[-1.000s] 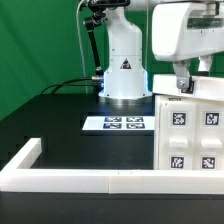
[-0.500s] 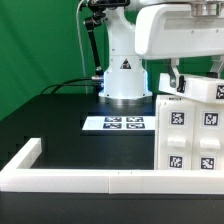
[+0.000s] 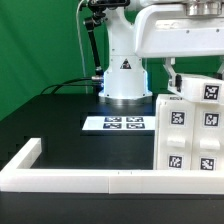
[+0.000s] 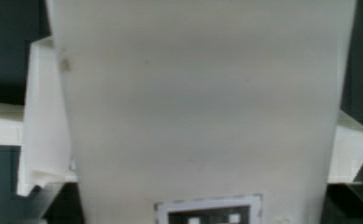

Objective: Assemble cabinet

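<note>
1. Over the last second the arm's big white wrist housing [image 3: 180,35] has turned in place. The tilted white panel [image 3: 203,89] now shows more of its tagged face beside the fingers [image 3: 171,72].
2. The cabinet body [image 3: 188,135], the marker board [image 3: 117,124] and the rim bar [image 3: 80,180] lie where they lay before.
3. The fingers hang just above the top edge of the cabinet body, at its near-left corner as the exterior view shows it. They are closed on the tilted white panel.
4. The panel lies tilted on top of the cabinet body, just beside the fingers on the exterior view's right; they grip it.
5. Open black worktop [image 3: 60,120] stretches away from the fingers toward the exterior view's left, bounded by the rim bar along the front.
6. In the wrist view a broad white face [image 4: 196,100] fills the picture close below the fingers, with a tag [image 4: 213,212] at its edge.
</note>
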Controlling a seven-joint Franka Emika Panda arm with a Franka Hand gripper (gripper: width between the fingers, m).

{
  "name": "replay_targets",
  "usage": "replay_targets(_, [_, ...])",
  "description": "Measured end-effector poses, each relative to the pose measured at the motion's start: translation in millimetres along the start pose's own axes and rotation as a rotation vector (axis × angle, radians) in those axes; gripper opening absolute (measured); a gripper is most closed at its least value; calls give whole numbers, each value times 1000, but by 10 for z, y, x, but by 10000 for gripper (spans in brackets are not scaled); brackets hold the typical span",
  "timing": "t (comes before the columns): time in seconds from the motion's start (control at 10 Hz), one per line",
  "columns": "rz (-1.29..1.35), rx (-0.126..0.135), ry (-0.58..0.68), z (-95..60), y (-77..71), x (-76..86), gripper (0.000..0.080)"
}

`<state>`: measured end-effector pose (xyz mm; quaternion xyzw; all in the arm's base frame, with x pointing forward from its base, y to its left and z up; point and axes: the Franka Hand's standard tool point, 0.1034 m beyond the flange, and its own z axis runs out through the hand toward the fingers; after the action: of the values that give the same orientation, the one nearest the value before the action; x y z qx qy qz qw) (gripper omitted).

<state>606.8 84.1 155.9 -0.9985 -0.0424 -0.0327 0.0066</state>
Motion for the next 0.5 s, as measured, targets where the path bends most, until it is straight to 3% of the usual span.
replay_targets(0.1, [41,1,0,0,0,0,557])
replay_targets(0.2, [171,22,6,1,1,1,557])
replay_targets(0.5, [447,31,29,-5,-29,-8,557])
